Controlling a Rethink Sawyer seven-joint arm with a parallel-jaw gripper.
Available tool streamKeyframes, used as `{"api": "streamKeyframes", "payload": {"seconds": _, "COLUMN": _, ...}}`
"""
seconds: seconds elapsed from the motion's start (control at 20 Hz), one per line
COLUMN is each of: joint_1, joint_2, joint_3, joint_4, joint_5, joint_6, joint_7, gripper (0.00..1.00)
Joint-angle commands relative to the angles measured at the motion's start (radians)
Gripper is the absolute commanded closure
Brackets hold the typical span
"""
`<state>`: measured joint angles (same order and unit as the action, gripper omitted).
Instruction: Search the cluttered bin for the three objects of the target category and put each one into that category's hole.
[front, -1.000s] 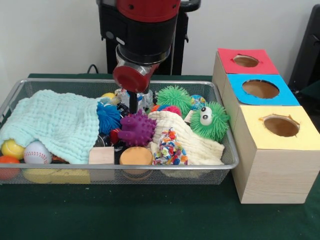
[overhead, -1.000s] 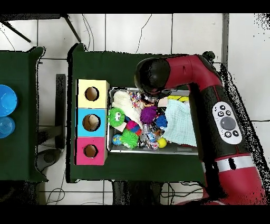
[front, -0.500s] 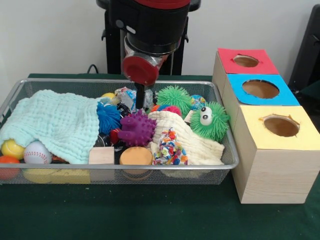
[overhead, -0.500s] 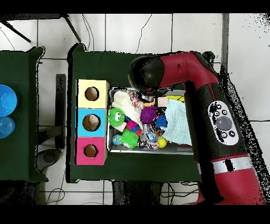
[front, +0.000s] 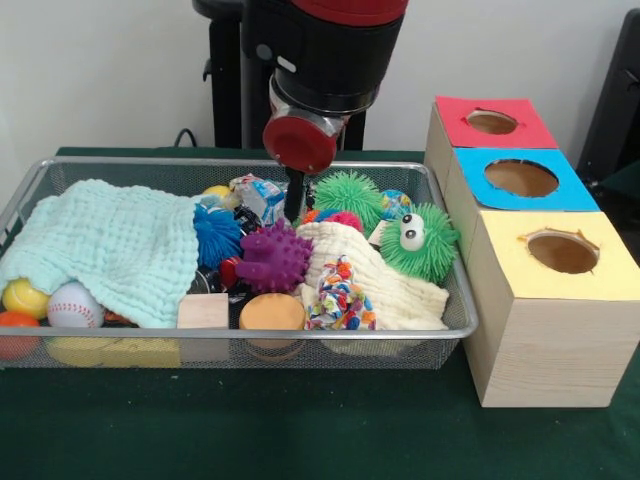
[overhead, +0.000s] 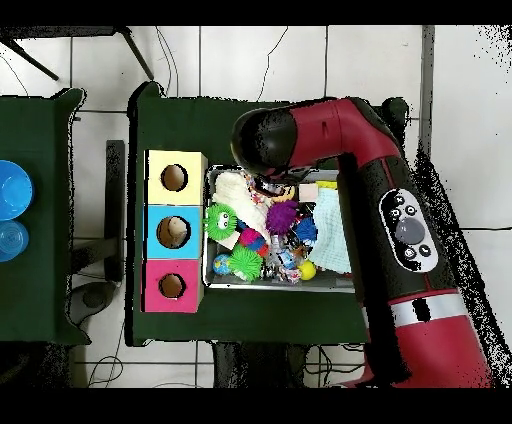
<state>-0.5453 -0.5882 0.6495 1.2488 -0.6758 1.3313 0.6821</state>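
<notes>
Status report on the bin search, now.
Gripper low over the bin, holding nothing seen. One crinkly packet showing at the back, just beside it. Spiky balls and cloths crowd around.

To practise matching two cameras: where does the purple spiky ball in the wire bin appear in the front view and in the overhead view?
Front view: the purple spiky ball sits mid-bin, just left of the cream cloth.
Overhead view: the purple spiky ball lies in the bin's upper middle, just below the red arm.
Shared landmark: the green googly-eyed toy, on the bin side nearest the blue-topped box.
</notes>
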Motion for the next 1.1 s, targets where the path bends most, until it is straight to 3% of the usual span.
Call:
{"api": "streamKeyframes", "payload": {"seconds": 0.05, "joint_1": -0.001, "joint_2": 0.029, "joint_3": -0.088, "joint_4": 0.068, "joint_5": -0.148, "joint_6": 0.09, "joint_7": -0.233, "gripper": 0.0}}
{"api": "streamKeyframes", "payload": {"seconds": 0.45, "joint_1": -0.149, "joint_2": -0.036, "joint_3": 0.021, "joint_4": 0.263, "joint_5": -0.019, "joint_6": -0.105, "joint_7": -0.22, "gripper": 0.0}}
{"api": "streamKeyframes", "payload": {"seconds": 0.85, "joint_1": -0.231, "joint_2": -0.144, "joint_3": 0.069, "joint_4": 0.474, "joint_5": 0.013, "joint_6": -0.171, "joint_7": -0.161, "gripper": 0.0}}
{"api": "streamKeyframes", "payload": {"seconds": 1.1, "joint_1": -0.311, "joint_2": -0.112, "joint_3": 0.133, "joint_4": 0.569, "joint_5": 0.06, "joint_6": -0.296, "joint_7": -0.122, "gripper": 0.0}}
